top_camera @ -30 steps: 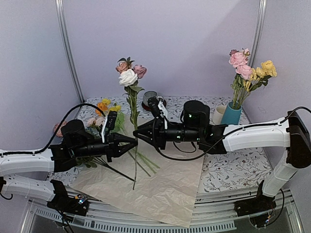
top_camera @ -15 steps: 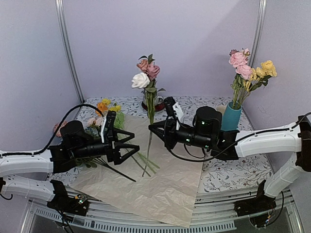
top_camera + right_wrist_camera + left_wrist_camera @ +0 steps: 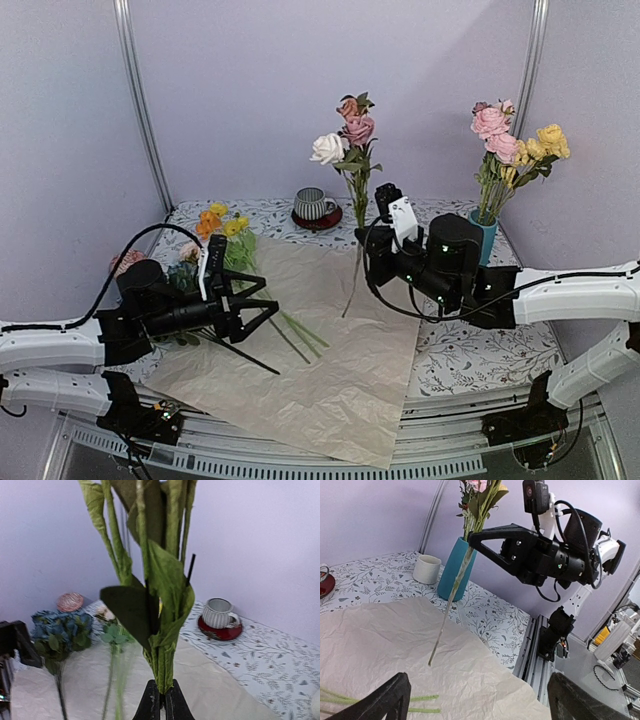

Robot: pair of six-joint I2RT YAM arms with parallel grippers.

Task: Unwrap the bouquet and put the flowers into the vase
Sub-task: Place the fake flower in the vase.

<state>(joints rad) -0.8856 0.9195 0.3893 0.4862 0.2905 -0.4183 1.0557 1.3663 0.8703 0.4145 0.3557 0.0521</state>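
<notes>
Right gripper (image 3: pixel 358 240): clamped on the stem of one sprig (image 3: pixel 345 150) with white and pink blooms, held upright over the paper (image 3: pixel 330 380).
Left gripper (image 3: pixel 268 298): jaws spread wide, empty, high over the paper.
Vase (image 3: pixel 478 238): one, teal, far right, flowers in it.
Loose flowers (image 3: pixel 218 228): lying at the paper's left edge.
Cups: two, a striped cup (image 3: pixel 312 204) and a cream mug (image 3: pixel 427 568).

Blooms of held flowers (image 3: pixel 165 580) past right wrist view's top edge; vase (image 3: pixel 486 235) foot behind the right arm (image 3: pixel 570 293)

Teal vase (image 3: pixel 449 575), peach paper (image 3: pixel 320 370), floral-print tablecloth (image 3: pixel 480 350), striped grey cup (image 3: pixel 313 203), red saucer (image 3: pixel 326 224)
</notes>
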